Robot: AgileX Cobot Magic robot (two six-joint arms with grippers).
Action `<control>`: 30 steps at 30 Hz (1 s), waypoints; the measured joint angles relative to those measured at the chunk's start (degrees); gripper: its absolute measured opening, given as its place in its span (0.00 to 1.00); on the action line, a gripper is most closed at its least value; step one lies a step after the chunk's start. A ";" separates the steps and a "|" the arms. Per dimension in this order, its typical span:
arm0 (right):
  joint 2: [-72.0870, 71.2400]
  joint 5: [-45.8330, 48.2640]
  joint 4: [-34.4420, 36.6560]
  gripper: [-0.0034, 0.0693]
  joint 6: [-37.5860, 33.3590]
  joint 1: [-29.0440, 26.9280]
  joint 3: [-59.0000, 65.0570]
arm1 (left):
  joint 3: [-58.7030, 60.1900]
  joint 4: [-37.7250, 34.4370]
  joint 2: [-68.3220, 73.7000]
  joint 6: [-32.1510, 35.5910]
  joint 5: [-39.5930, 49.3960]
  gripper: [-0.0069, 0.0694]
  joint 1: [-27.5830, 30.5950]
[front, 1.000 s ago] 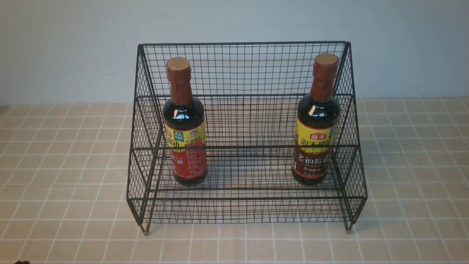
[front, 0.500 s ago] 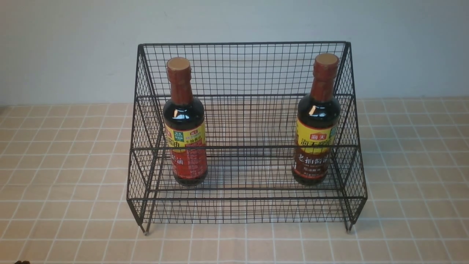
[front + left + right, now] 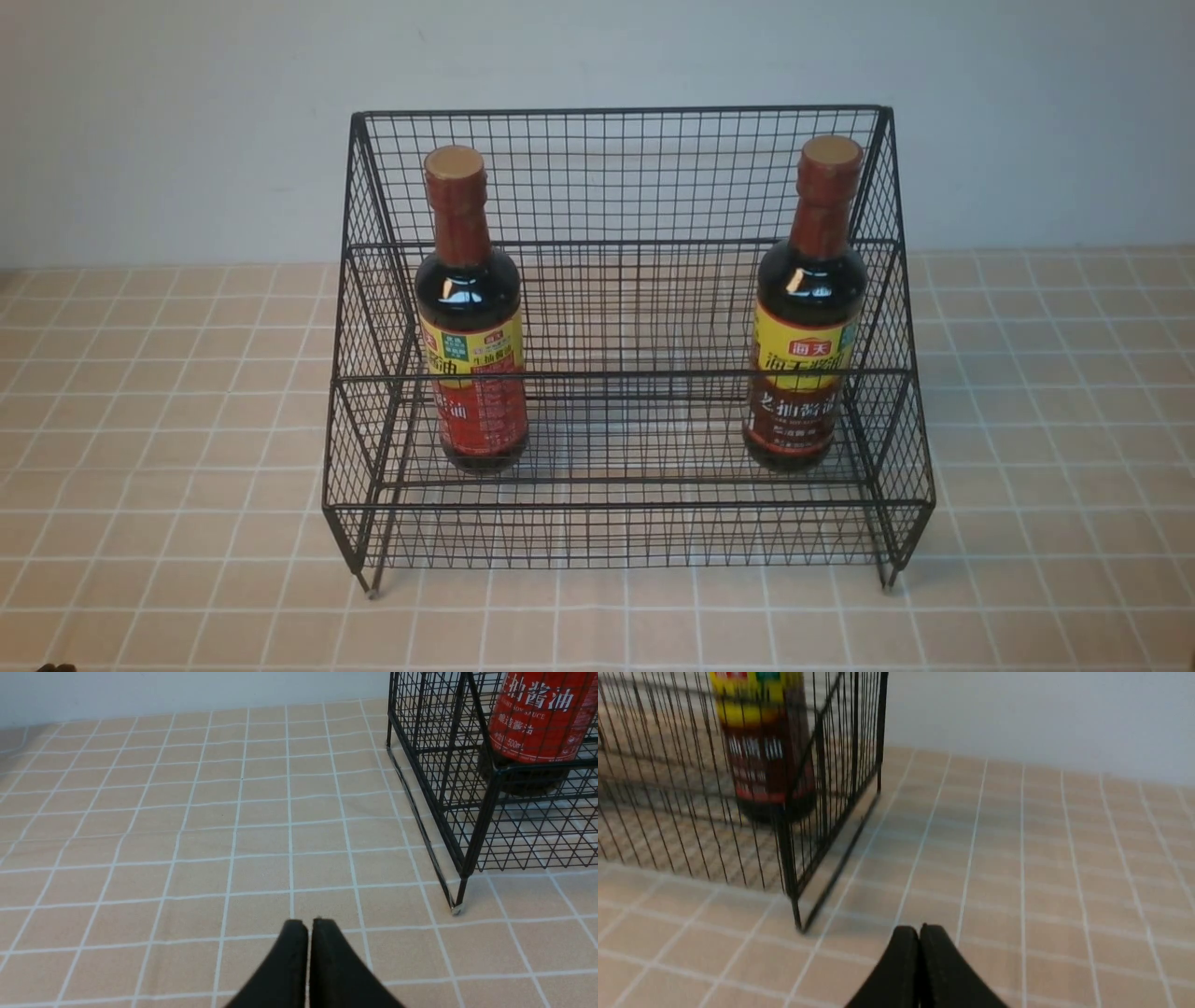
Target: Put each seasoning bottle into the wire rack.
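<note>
The black wire rack (image 3: 635,187) stands in the middle of the tiled table. Both seasoning bottles stand upright inside it. The yellow-over-red bottle (image 3: 471,364) is at its left end and also shows in the left wrist view (image 3: 537,718). The yellow-over-brown bottle (image 3: 805,355) is at its right end and also shows in the right wrist view (image 3: 766,751). My left gripper (image 3: 309,926) is shut and empty over the tiles, outside the rack's left corner (image 3: 472,854). My right gripper (image 3: 919,931) is shut and empty over the tiles, outside the rack's right corner (image 3: 789,858). Neither gripper shows in the front view.
The table has a beige tiled cloth (image 3: 168,467) with white grid lines. A pale wall (image 3: 187,112) runs behind the rack. A small dark object (image 3: 54,667) peeks in at the front view's lower left corner.
</note>
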 joint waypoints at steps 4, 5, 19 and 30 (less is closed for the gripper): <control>-0.31 -4.49 2.74 0.03 0.21 -0.07 0.81 | 0.00 0.00 0.00 -0.05 0.06 0.08 0.00; -0.31 -4.93 3.01 0.03 0.21 -0.07 0.91 | 0.00 0.00 0.00 -0.05 0.06 0.08 0.00; -0.31 -5.99 -17.64 0.03 24.95 -0.07 0.87 | 0.00 0.00 0.00 -0.05 0.06 0.08 0.00; -0.31 -6.39 -24.70 0.03 33.88 -0.07 0.87 | 0.00 0.00 0.00 -0.05 0.06 0.08 0.00</control>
